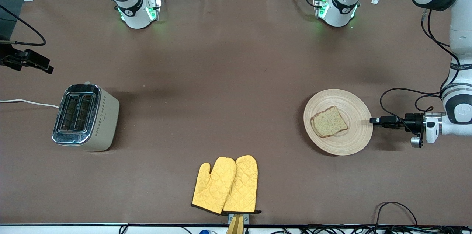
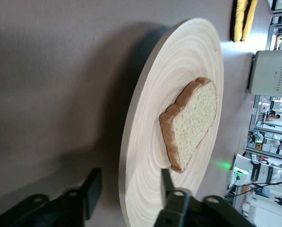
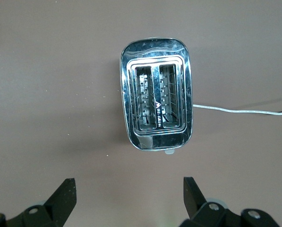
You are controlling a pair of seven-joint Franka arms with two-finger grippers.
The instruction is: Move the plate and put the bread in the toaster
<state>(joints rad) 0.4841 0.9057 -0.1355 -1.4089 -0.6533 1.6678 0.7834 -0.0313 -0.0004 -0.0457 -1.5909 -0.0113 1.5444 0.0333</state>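
Note:
The wooden plate [image 1: 350,134] lies toward the left arm's end of the table with the bread [image 1: 329,122] on it. My left gripper [image 1: 373,120] is open at the plate's rim. In the left wrist view [image 2: 129,182] one finger is over the plate [image 2: 178,71] and one outside the rim, near the bread [image 2: 192,123]. The toaster [image 1: 86,118] stands toward the right arm's end, both slots empty. My right gripper [image 3: 127,184] is open and empty, up in the air beside the toaster [image 3: 156,106]. It shows at the front view's edge [image 1: 40,65].
Two yellow oven mitts [image 1: 226,184] lie at the table's edge nearest the front camera, midway along it. The toaster's white cord [image 1: 25,102] runs off the right arm's end of the table. Brown cloth covers the table between toaster and plate.

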